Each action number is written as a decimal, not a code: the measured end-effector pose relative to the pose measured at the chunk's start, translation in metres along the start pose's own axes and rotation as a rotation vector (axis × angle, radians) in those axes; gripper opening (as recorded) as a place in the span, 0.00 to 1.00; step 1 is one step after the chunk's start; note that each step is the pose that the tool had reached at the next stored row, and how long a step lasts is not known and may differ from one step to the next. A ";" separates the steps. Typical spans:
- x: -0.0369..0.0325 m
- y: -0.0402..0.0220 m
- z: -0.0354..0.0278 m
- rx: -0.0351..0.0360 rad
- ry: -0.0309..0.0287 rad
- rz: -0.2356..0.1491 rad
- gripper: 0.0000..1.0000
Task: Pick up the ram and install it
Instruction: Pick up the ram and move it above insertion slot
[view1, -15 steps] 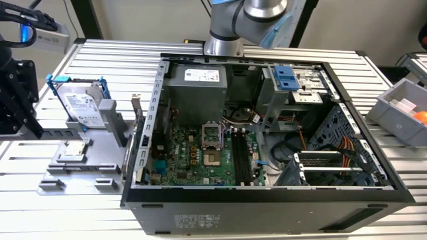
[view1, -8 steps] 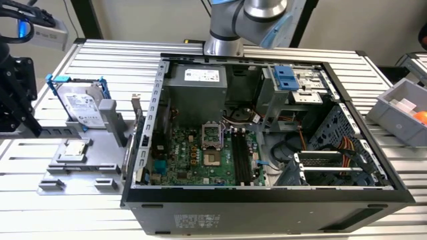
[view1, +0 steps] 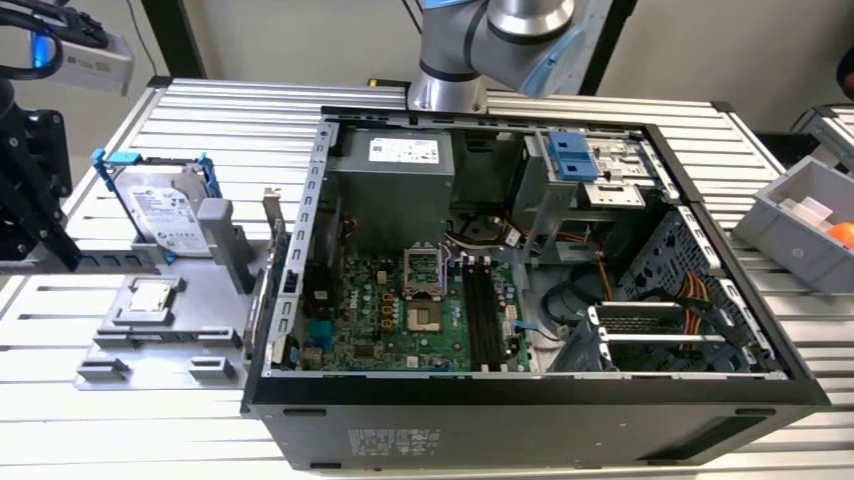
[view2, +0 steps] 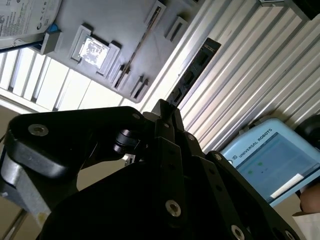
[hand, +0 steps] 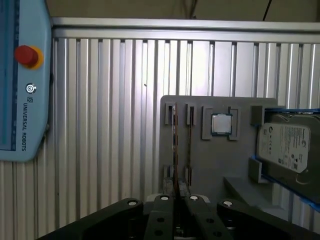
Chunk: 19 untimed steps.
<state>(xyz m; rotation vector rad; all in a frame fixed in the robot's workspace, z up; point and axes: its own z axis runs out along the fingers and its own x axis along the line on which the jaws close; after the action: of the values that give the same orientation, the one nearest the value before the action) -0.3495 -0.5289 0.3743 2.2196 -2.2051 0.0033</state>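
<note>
Pincer (view2: 167, 112): gripping the ram, fingers pinching narrow on one end.
Ram (view2: 192, 75): sticking out past the fingertips. It is showing its flat side with chips in the second wrist view and its edge in the first wrist view.
Location: pincer hanging at the exterior view's left edge, beside the grey fixture plate (view1: 174, 300) and well apart from the computer case (view1: 534, 400).
Fixture plate: carrying the processor chip (hand: 221, 124) and hard drive (hand: 287, 147).
Computer case: lying open on the desk (hand: 110, 125).

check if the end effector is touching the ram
Touching: the second wrist view shows the end effector clamped on one end of the ram.
</note>
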 end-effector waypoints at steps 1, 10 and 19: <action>0.0000 0.0000 -0.0003 -0.0001 0.0000 0.004 0.00; 0.0001 0.0000 -0.0044 -0.0003 -0.0001 0.023 0.00; 0.0001 0.0001 -0.0117 -0.0003 -0.0002 0.023 0.00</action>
<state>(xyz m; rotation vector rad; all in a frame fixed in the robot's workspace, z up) -0.3495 -0.5289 0.3859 2.1935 -2.2310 0.0030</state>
